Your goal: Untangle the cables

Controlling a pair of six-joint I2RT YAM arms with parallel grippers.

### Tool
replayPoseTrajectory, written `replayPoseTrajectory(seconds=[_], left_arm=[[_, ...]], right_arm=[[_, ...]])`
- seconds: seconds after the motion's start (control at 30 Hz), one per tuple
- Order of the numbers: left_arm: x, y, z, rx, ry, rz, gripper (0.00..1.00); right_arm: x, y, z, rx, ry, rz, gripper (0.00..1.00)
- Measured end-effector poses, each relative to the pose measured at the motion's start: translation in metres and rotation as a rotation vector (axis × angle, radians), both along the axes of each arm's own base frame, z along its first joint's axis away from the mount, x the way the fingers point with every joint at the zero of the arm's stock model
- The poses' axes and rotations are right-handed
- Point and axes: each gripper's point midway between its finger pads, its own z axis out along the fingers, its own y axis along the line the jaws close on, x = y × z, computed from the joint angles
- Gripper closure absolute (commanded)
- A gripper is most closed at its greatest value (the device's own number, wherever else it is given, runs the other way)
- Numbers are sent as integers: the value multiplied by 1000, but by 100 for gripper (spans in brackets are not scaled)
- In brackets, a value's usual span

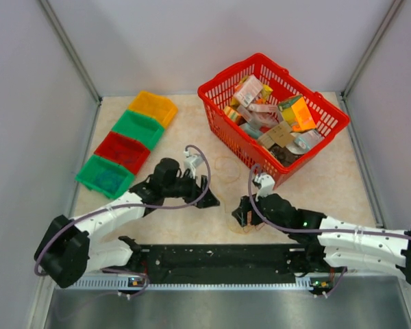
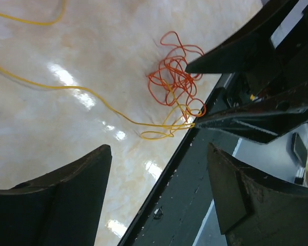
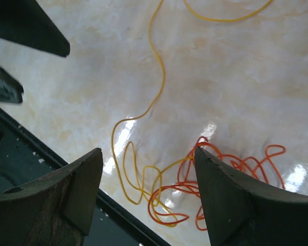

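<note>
Both pairs of jaws gape apart close by the knotted orange-red wire tangle (image 3: pixel 231 171) at the near middle of the beige marbled tabletop (image 1: pixel 329 199), so I'd have the right pair pin that knot while the left slowly draws the thin yellow wire (image 3: pixel 155 97) free.

Two white-and-black arms reach inward, both grippers spread

The left white-and-black jointed arm (image 1: pixel 113 216) runs from its base at the near left diagonally forward and to the right, ending in the left black two-finger gripper (image 1: pixel 207 199), which is held low and aimed right. The right white-and-black jointed arm (image 1: pixel 356 240) lies low from the near right, and its right black two-finger gripper (image 1: pixel 242 215) points left. The two grippers sit near each other but apart. In each wrist view the dark wedge-shaped fingers (image 2: pixel 77 189) stand wide apart, with the jaws parted on both sides
</note>
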Motion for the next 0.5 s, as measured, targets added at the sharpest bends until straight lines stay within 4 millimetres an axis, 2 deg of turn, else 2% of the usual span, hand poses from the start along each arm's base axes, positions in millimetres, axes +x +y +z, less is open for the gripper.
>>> replayPoseTrajectory(seconds=[0.13,0.17,0.37,0.5], left_arm=[[-18,-32,-11,62,-9,-116,34],[-21,-40,-13,76,-16,-138,35],[-39,-87,-31,223,-76,-273,25],[-44,-94,-45,278,-80,-306,25]], right_arm=[[2,-21,3,-4,-8,-76,30],[1,-25,3,1,-6,-86,31],[-11,-46,-18,-12,29,-104,34],[-18,-52,-33,-38,68,-104,35]])
